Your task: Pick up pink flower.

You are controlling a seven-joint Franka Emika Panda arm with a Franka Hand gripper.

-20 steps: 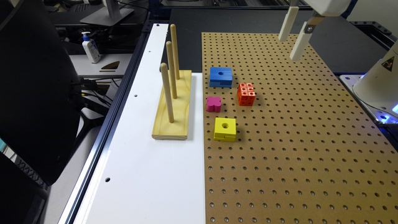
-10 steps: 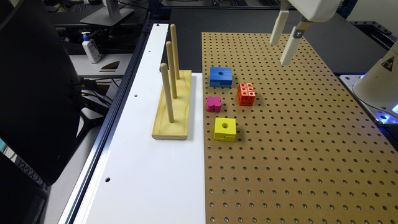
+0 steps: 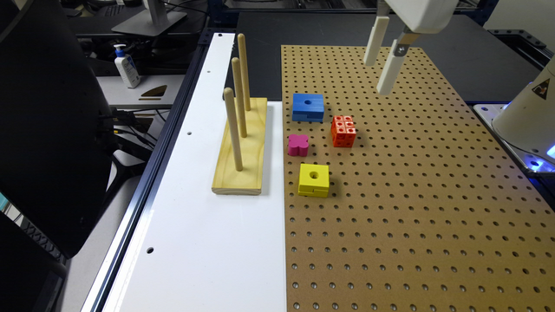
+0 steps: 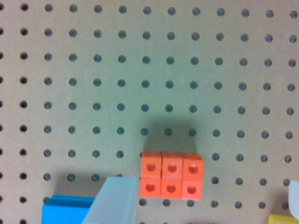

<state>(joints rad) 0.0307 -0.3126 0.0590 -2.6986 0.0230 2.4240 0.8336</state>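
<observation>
- Four small blocks sit on the brown pegboard (image 3: 412, 208), all near the edge that meets the white board (image 3: 208, 242).
- The pink flower (image 3: 298, 144), a magenta four-lobed block with a flat top, lies just inside that edge, between the blue block (image 3: 308, 107) and the yellow block (image 3: 313, 180), touching neither.
- The blue block lies toward the pegboard's far edge in the exterior view; it has a round hole in its top.
- The yellow block, also with a round hole, lies on the nearer side of the flower.
- The orange-red cube (image 3: 343, 131) with several holes stands further in from the edge, near the blue block and apart from the flower.
- The gripper (image 3: 381, 63) hangs in the air above the far part of the pegboard, well apart from the flower; its two pale fingers (image 3: 375, 41) are spread with a clear gap between them and hold nothing.
- In the wrist view the orange-red cube (image 4: 171, 175) lies between the fingers (image 4: 114, 201), with a corner of the blue block (image 4: 65, 211) beside one of them.
- A wooden base with three upright pegs (image 3: 239, 138) stands on the white board, close to the pegboard edge.
</observation>
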